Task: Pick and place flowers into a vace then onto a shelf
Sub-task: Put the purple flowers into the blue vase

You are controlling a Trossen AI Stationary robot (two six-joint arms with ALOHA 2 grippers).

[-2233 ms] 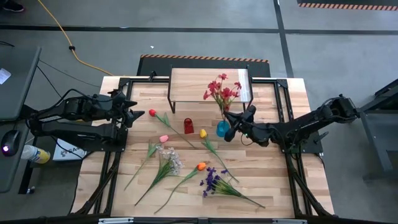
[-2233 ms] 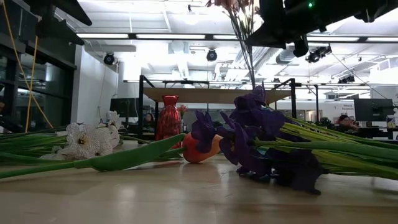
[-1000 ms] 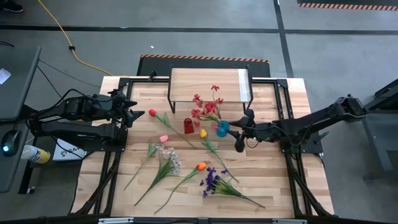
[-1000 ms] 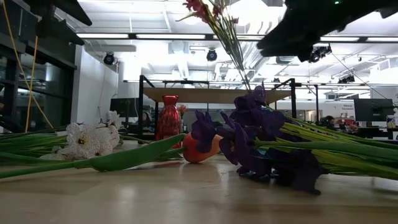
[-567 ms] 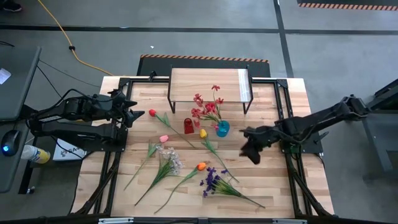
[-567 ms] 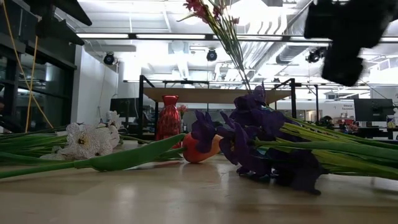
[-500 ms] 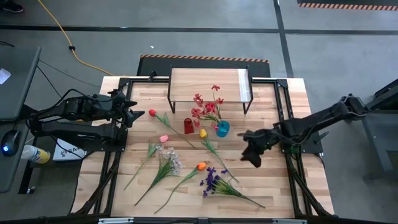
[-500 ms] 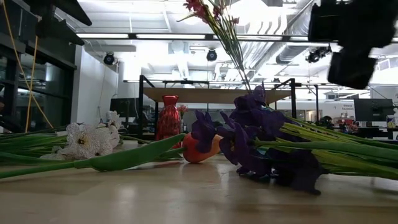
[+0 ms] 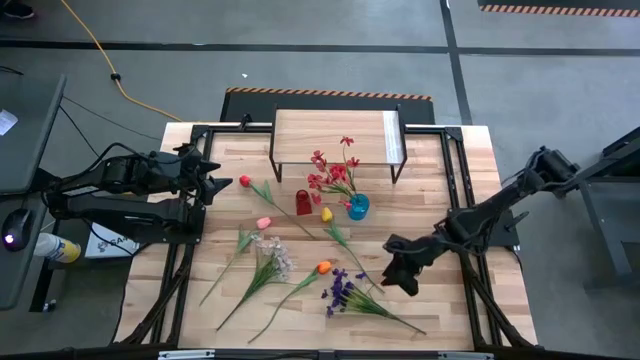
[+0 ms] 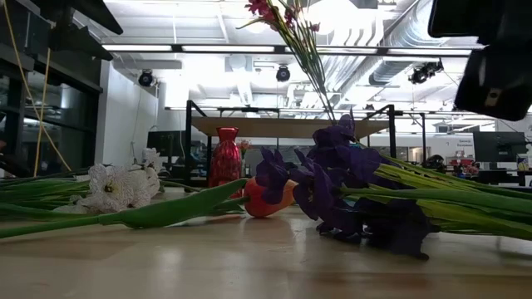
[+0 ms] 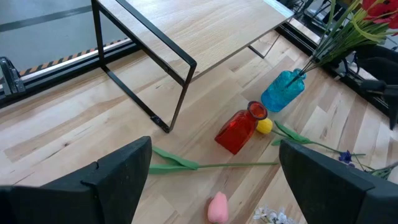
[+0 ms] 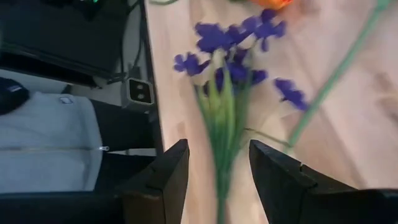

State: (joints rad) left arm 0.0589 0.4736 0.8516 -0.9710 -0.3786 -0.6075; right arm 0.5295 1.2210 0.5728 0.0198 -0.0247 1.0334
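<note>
Right gripper [image 9: 403, 272]: fingers apart, empty, over the purple spray [image 9: 345, 294].
Left gripper [image 9: 208, 177]: parted, parked at the table's left edge.
Red spray [image 9: 333, 172]: stands in the blue vase [image 9: 358, 207], before the shelf [image 9: 337, 137].
Right wrist view only: the purple spray's stem between the fingers [image 12: 163, 180].

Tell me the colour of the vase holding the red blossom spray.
Blue: the vase is translucent turquoise-blue glass, clearest in the left wrist view, with the red spray's stems in it.
</note>
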